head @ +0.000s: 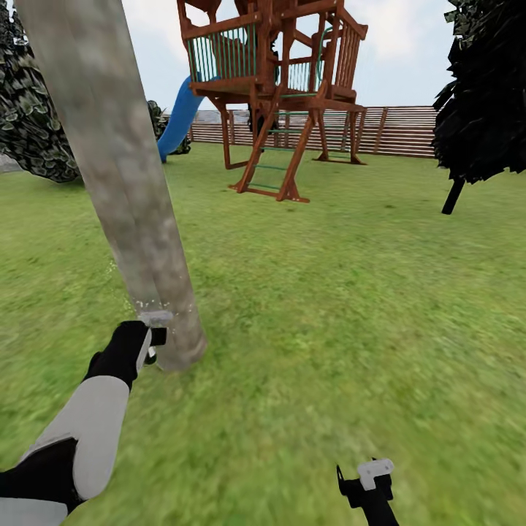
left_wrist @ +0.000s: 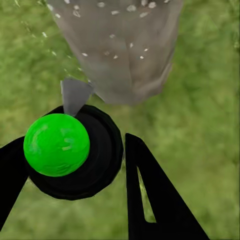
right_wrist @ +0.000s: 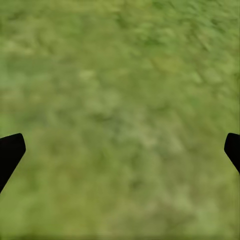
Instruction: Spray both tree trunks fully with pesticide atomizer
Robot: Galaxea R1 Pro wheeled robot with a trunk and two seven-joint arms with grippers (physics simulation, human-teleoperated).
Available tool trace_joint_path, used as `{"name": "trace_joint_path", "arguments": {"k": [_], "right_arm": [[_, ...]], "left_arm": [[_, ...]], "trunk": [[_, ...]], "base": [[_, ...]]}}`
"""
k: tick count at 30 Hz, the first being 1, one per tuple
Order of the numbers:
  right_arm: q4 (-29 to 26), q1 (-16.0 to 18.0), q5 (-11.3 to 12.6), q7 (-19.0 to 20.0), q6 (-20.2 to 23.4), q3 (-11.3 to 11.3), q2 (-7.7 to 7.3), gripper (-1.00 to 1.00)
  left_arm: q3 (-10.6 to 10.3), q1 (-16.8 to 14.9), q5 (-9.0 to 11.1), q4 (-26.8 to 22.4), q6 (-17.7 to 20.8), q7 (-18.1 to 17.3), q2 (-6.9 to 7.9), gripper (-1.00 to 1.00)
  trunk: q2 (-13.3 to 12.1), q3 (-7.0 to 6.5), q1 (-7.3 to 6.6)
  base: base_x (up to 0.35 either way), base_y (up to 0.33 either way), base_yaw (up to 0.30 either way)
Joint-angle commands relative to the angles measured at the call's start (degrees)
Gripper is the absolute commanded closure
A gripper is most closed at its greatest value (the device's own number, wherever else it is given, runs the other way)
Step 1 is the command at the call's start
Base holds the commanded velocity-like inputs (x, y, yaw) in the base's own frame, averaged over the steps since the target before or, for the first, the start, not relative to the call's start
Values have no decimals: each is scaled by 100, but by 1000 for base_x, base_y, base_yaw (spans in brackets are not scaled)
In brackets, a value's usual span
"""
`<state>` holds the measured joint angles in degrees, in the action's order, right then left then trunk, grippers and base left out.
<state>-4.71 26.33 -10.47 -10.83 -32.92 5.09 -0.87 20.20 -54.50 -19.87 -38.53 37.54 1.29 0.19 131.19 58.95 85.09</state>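
Cut off by the lower edge of the head view, the right tool shows as a black stub with a pale bracket over the grass. At the lower left the left arm reaches to the foot of the tree trunk, whose crown is out of frame; the left tool sits just beside the base, mostly hidden behind its black wrist. White specks of pesticide dot the bark low down. Behind stand a wooden play tower with a blue slide, a slat fence and dark leafy trees.

From the left wrist, the left tool has its black fingers closed on the pesticide atomizer, a black body with a green knob and a grey nozzle toward the speckled trunk; the rest of the bottle is hidden.

From the right wrist, only two black fingertips show at the edges, spread wide, nothing between them but blurred grass.
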Motion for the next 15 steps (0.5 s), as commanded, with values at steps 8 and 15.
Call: {"name": "trace_joint_path", "arguments": {"k": [8, 15], "right_arm": [[5, 4, -34, -60, 0, 45, -1, -100], [5, 4, -34, -60, -1, 53, -1, -100]], "left_arm": [[-25, 13, -60, -14, 225, 12, 60, 100], [-11, 18, -70, -13, 219, 41, 69, 100]], "trunk": [[2, 5, -1], [2, 5, -1]], "base": [[0, -135, 0], [0, -272, 0]]}}
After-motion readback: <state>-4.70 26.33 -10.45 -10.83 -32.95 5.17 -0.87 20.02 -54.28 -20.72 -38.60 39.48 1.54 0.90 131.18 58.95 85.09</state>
